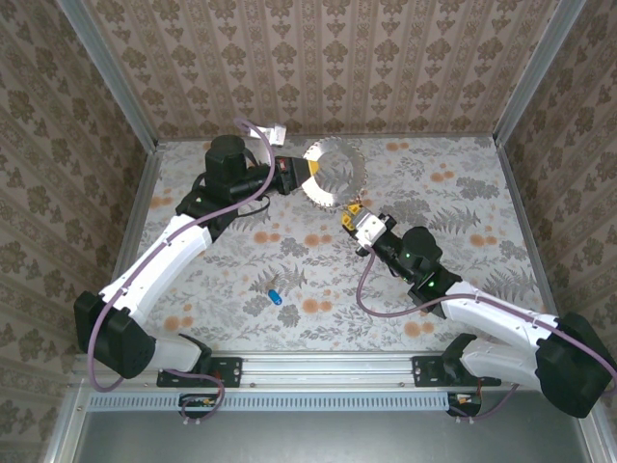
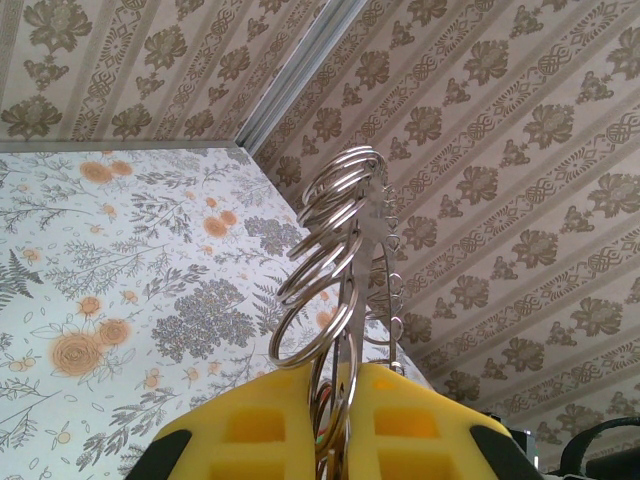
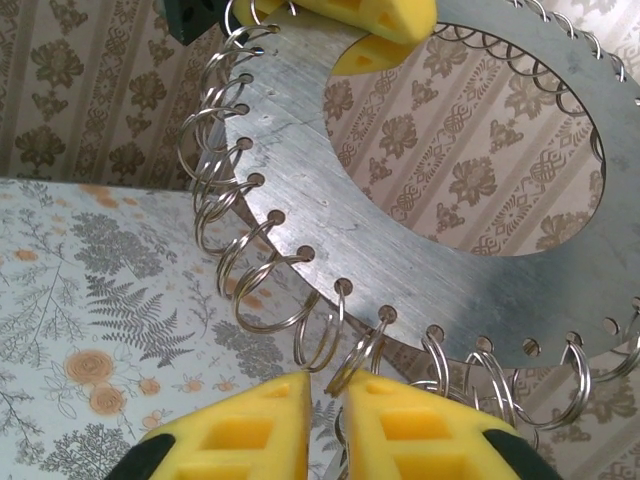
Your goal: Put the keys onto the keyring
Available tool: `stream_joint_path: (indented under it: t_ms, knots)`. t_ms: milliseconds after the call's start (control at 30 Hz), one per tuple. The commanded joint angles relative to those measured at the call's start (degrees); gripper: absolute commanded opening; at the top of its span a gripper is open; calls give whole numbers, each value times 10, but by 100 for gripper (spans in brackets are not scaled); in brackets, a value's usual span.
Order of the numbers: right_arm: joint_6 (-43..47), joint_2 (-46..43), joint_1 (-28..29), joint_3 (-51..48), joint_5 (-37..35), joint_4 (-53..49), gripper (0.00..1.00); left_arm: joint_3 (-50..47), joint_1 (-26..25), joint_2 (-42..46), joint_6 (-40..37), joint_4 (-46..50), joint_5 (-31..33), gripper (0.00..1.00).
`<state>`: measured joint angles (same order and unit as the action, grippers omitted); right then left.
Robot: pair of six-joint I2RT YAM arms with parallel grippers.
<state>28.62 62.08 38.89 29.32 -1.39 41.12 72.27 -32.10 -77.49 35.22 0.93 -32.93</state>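
Note:
The keyring (image 1: pixel 335 174) is a large flat silvery ring with several small split rings through holes along its rim. My left gripper (image 1: pixel 307 172) is shut on its left edge and holds it roughly level above the table's far side. In the left wrist view the keyring (image 2: pixel 362 300) appears edge-on between the yellow pads (image 2: pixel 260 425). My right gripper (image 3: pixel 327 385) sits just under the keyring (image 3: pixel 400 250), jaws slightly open at one split ring (image 3: pixel 360 355). A blue-headed key (image 1: pixel 274 294) lies on the table.
The floral tablecloth (image 1: pixel 453 203) is walled by patterned panels on three sides. A metal rail (image 1: pixel 328 365) runs along the near edge between the two arm bases. The left arm's cable (image 1: pixel 253 130) loops above its wrist.

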Motion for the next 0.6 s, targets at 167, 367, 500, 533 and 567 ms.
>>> stream_joint_path:
  t_ms: [167,367,500,533,567]
  knots:
    - [-2,2,-1,21,-12,19,16,5,-6,22,3,-16,3,0]
    - [-4,-6,-7,11,-20,20,15,7,-7,22,3,-14,2,0]
    - [-25,-18,-16,7,-11,20,11,5,-7,23,3,-14,3,0]
    - [-28,-19,-16,8,-10,21,11,5,-7,23,3,-14,3,0]
    - [-28,-19,-16,9,-7,21,12,5,-7,22,3,-15,4,0]
